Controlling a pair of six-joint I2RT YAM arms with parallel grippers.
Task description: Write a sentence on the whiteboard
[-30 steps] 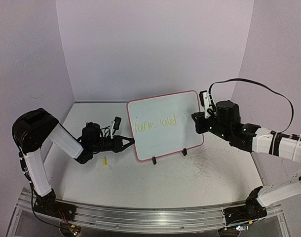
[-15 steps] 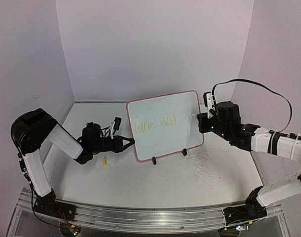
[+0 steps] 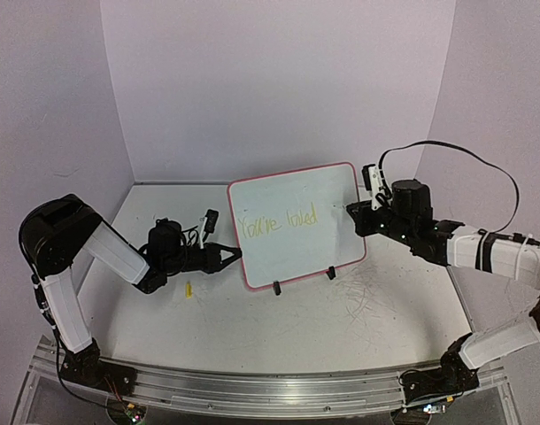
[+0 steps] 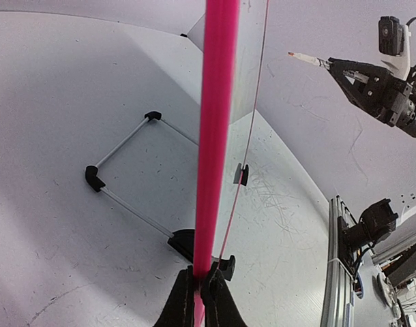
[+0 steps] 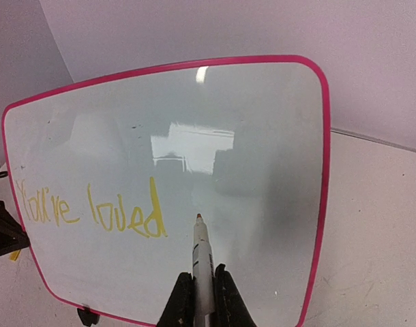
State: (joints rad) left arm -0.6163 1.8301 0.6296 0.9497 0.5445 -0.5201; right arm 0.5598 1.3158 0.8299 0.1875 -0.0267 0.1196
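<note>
The whiteboard (image 3: 314, 190) stands tilted on its metal stand, white with a pink rim (image 4: 215, 136). The sentence (image 3: 276, 221) reads "You're loved" in pale yellow (image 5: 92, 208). My left gripper (image 3: 237, 256) is shut on the board's left rim near the bottom (image 4: 200, 286). My right gripper (image 3: 351, 212) is shut on a white marker (image 5: 201, 248) at the board's right side. The marker's tip points at the bare board just right of "loved", a short gap off the surface. The left wrist view shows that tip (image 4: 293, 54) apart from the board.
A small yellow cap (image 3: 189, 289) lies on the table below my left gripper. Grey scratch marks (image 3: 367, 297) cover the table in front of the board. The silver metal stand (image 4: 126, 177) reaches out behind it. Purple walls close in on three sides.
My right gripper with the marker has shifted slightly near the board's right part, ending close to where it was. The writing and my left arm are unchanged.
</note>
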